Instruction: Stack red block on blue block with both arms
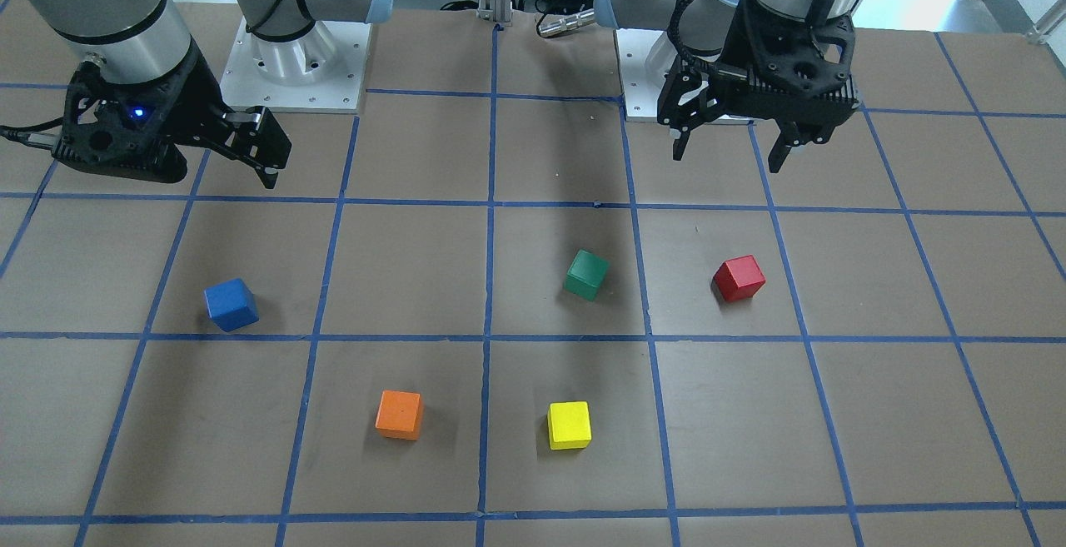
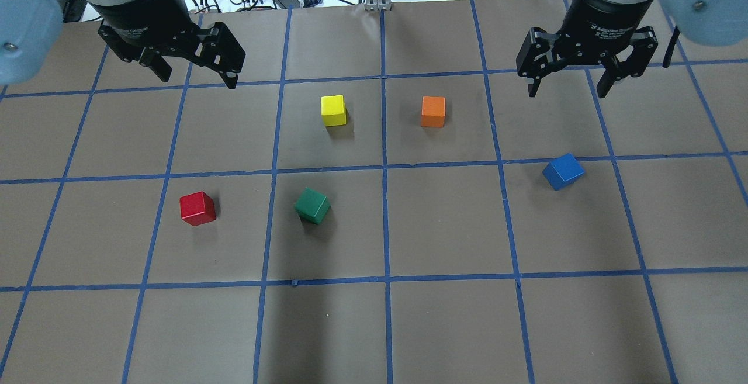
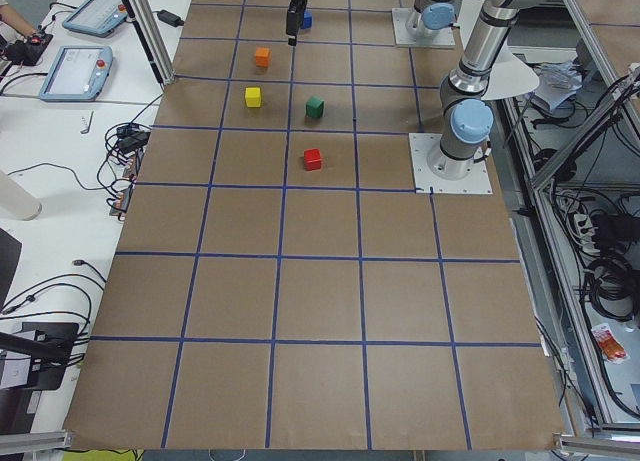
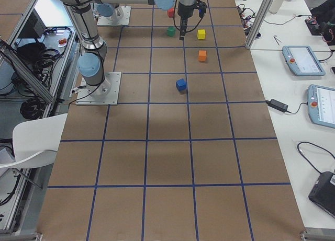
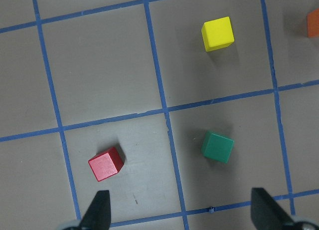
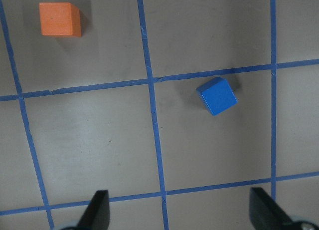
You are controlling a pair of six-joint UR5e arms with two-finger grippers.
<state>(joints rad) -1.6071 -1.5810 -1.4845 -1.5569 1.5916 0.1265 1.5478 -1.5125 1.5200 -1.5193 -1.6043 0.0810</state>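
Left hand [image 2: 198, 77]: fingers spread wide, holding nothing, above the surface [image 2: 444, 226]. Right hand [image 2: 565, 92]: also spread, holding nothing. Red block [image 2: 197, 208] sits on the surface toward its left edge, near a green block [image 2: 312, 205]. Blue block [image 2: 563, 171] sits toward the right edge, well apart from red. Both cubes rest directly on the surface.

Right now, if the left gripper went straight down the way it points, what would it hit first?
Most likely bare table. The left gripper points down, open, and in its wrist view the red block and green block lie ahead of it, not in its line. Depth is hard to judge.
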